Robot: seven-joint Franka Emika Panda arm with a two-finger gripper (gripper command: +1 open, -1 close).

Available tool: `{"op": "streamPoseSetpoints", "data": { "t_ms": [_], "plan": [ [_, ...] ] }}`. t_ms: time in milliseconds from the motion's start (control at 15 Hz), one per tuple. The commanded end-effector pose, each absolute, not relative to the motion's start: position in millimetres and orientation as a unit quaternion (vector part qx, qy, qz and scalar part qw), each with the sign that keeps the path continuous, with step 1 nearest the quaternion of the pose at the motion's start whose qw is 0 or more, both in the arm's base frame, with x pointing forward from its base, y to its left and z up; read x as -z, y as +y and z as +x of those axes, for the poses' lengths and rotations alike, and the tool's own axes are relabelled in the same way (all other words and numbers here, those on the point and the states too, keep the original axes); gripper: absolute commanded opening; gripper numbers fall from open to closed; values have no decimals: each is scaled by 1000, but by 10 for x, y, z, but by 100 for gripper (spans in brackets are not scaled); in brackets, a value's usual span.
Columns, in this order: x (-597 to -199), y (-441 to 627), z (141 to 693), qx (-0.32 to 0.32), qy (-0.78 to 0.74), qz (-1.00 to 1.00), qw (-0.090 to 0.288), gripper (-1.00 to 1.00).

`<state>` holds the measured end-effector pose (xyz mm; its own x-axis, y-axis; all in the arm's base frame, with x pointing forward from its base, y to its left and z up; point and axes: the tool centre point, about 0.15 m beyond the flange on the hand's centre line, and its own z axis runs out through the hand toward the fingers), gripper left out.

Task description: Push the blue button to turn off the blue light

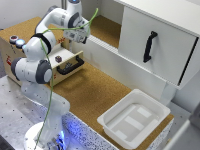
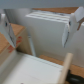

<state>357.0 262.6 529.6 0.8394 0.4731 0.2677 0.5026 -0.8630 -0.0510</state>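
Bins come first: a white plastic bin (image 1: 134,119) is lying at the near edge of the cork-covered table (image 1: 92,90), toward the exterior view's right, and it is holding nothing that I can see. Beside it, at the exterior view's left, the white base of the arm (image 1: 42,107) is standing on a perforated metal plate (image 1: 15,110), with a blue glow showing at its foot and a green cable (image 1: 50,75) running up along the links.

Behind the arm, a wooden box (image 1: 30,57) is sitting on the table. Its drawer (image 1: 67,62), with a black handle (image 1: 71,66), is standing pulled out a little, and a small dark object (image 1: 58,59) is resting on its front part. On top of the box, at the far left corner, the blue button (image 1: 19,43) is sitting just beside a dark red button (image 1: 13,38); the two are nearly touching.

Farther back, the gripper (image 1: 82,40) is hanging above the table between the box and a white cabinet (image 1: 155,42), well apart from the blue button. In the wrist view the fingers (image 2: 9,31) are standing wide apart, and nothing is between them (image 2: 40,35). The white cabinet is carrying a black vertical handle (image 1: 149,46) on its front.
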Motion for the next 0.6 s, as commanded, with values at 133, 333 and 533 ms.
{"op": "streamPoseSetpoints", "data": {
  "t_ms": [133,333,533],
  "plan": [
    [-5573,3814,2926,71,-409,-910,12,100],
    [-5562,4038,2663,75,-488,-870,8,100],
    [-5525,4403,2514,78,-562,-824,7,100]
  ]
}}
